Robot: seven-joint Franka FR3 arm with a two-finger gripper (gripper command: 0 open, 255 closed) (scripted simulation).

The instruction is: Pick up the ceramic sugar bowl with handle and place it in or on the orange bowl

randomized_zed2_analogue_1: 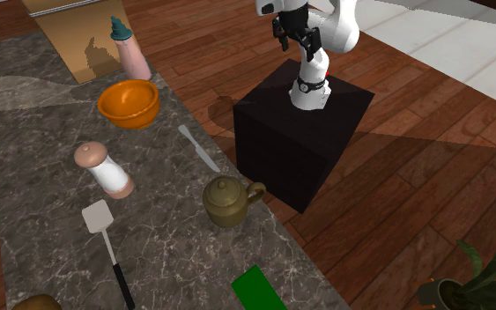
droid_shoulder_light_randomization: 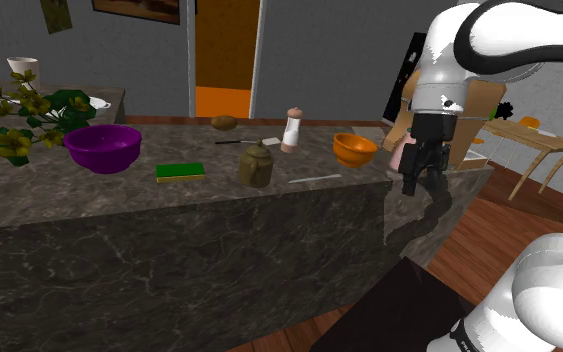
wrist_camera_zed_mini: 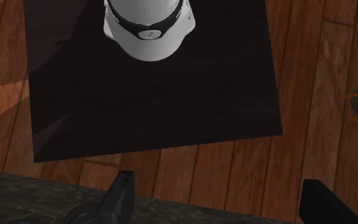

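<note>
Squat olive-brown sugar bowl [randomized_zed2_analogue_1: 228, 201], lidded, side handle, perhaps glazed; tool [wrist_camera_zed_mini: 217, 188] spread, empty.

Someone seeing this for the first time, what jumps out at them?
The bright orange bowl and the purple bowl stand out on the dark marbled counter. Between them sits the olive-brown sugar bowl with its handle; the open black gripper hangs beyond the counter's edge.

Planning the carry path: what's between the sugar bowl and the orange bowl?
A knife lies flat between the olive sugar bowl and the orange bowl, slightly off the direct line; clearest in the second exterior view.
</note>
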